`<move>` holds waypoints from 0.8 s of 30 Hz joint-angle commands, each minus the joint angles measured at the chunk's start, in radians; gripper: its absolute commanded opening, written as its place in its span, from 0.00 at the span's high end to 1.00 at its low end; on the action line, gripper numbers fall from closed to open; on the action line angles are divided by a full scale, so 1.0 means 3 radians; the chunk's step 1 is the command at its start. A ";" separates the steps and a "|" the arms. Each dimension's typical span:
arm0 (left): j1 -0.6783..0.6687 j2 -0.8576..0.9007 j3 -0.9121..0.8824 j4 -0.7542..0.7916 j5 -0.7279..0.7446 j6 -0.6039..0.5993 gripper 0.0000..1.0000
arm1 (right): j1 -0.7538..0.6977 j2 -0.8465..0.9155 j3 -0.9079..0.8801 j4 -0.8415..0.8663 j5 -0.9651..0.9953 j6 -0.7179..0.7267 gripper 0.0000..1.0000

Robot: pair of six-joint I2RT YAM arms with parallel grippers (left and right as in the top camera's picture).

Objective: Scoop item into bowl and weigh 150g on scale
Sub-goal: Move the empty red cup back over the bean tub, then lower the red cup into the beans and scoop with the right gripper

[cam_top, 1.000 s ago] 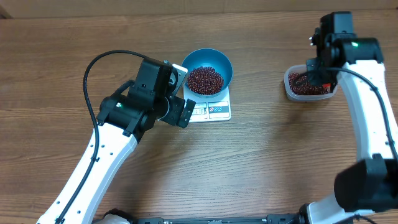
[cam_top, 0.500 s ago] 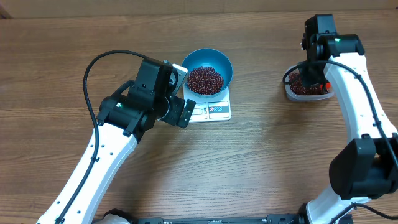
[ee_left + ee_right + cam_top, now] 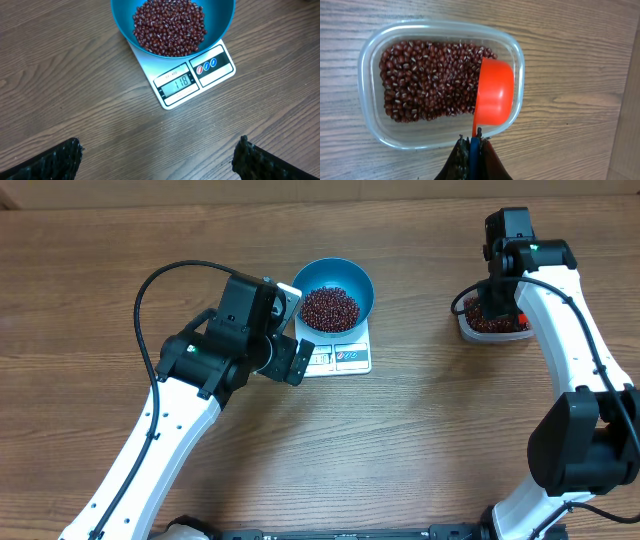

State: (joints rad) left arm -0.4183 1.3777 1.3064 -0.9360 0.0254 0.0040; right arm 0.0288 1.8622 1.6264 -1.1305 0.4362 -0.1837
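Note:
The blue bowl [image 3: 365, 288] stands on the white scale [image 3: 350, 360] and holds a heap of red-brown beans [image 3: 330, 308]. In the left wrist view the bowl [image 3: 222, 20] is at the top, and the scale [image 3: 192, 80] shows 118 on its display. My left gripper [image 3: 159, 145] is open over bare wood just short of the scale; overhead, that gripper [image 3: 294, 327] sits left of the bowl. My right gripper [image 3: 474, 142] is shut on the blue handle of an orange scoop [image 3: 494, 92]. The scoop hangs over the right end of the clear tub. No beans show on it.
The clear plastic tub [image 3: 369, 55] at the table's right holds more beans [image 3: 425, 80]. From overhead the tub [image 3: 468, 330] lies under my right gripper [image 3: 497, 305]. A table edge runs close behind it. Bare wood lies between the scale and the tub.
My right arm has moved down, bringing the scoop lower over the tub. The left arm, bowl and scale have not moved.

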 commanded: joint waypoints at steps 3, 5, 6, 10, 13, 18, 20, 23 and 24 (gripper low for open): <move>-0.0003 0.0027 0.0045 0.0005 -0.0011 0.0064 0.00 | 0.0019 0.0084 -0.0020 0.0036 0.0067 0.0037 0.97; -0.0003 0.0027 0.0045 0.0004 -0.0010 0.0064 0.01 | 0.0019 0.0130 -0.0022 0.0034 0.0067 0.0037 0.96; -0.0003 0.0027 0.0045 0.0005 -0.0011 0.0064 0.01 | 0.0019 0.0163 -0.0020 0.0032 0.0070 0.0037 0.96; -0.0003 0.0027 0.0045 0.0005 -0.0011 0.0064 0.00 | 0.0019 0.0276 -0.0022 0.0024 0.0090 0.0041 0.96; -0.0003 0.0027 0.0045 0.0005 -0.0011 0.0064 0.01 | 0.0019 0.0328 -0.0025 0.0025 0.0080 0.0075 0.96; -0.0003 0.0027 0.0045 0.0005 -0.0011 0.0064 0.00 | 0.0019 0.0342 -0.0037 0.0017 -0.0197 0.0072 0.96; -0.0003 0.0027 0.0045 0.0005 -0.0011 0.0064 0.00 | 0.0019 0.0342 -0.0037 -0.0008 -0.0369 0.0062 0.96; -0.0003 0.0027 0.0045 0.0005 -0.0011 0.0064 0.01 | 0.0019 0.0342 -0.0037 -0.0041 -0.0610 0.0062 0.96; -0.0003 0.0027 0.0045 0.0005 -0.0011 0.0064 0.01 | 0.0019 0.0342 -0.0036 -0.0043 -0.0690 0.0062 0.96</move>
State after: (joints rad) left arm -0.4183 1.3777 1.3064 -0.9360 0.0254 0.0040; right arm 0.0330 1.9575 1.6257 -1.1419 0.3370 -0.1761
